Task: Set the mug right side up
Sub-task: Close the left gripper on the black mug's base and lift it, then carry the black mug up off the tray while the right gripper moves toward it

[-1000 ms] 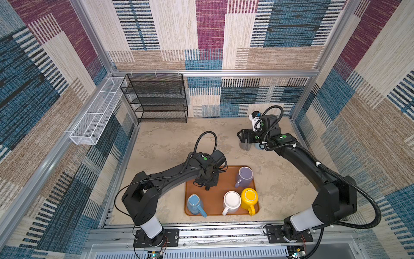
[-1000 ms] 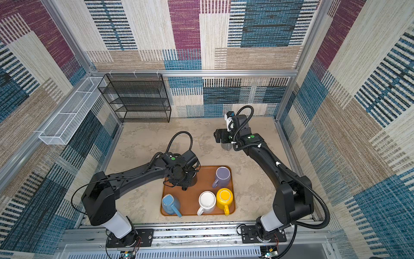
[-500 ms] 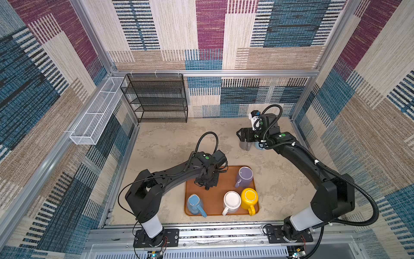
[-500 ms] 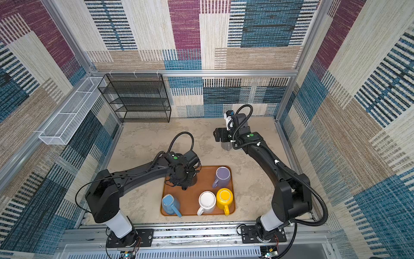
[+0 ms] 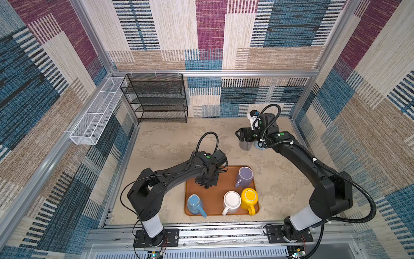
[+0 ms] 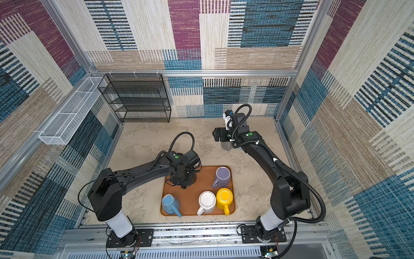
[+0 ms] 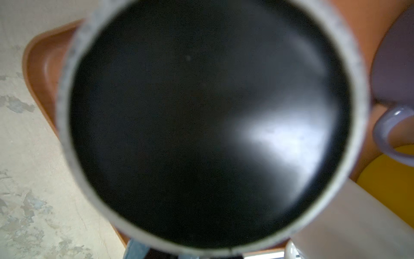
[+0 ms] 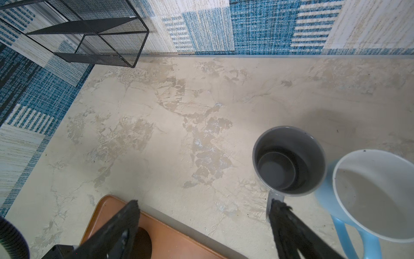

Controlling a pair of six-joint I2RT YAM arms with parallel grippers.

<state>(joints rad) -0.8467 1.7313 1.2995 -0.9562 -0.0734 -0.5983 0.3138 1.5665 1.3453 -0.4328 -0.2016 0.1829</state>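
Brown tray [image 5: 214, 198] holds the black mug [image 7: 208, 123], apparently base up.

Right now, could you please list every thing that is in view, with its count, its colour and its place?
tray: 1, brown, on the table, front middle
black mug: 1, black, back left of the tray
purple mug: 1, purple, back right of the tray
yellow mug: 1, yellow, front right of the tray
white mug: 1, white, beside the yellow mug
blue mug: 1, blue, front left of the tray
grey mug: 1, grey, upright on the table, back right
light blue mug: 1, light blue, white inside, beside the grey mug
wire shelf: 1, black, back wall
wire basket: 1, white, left wall
left gripper: 1, black, over the black mug, jaws hidden
right gripper: 1, black, open, near the grey mug
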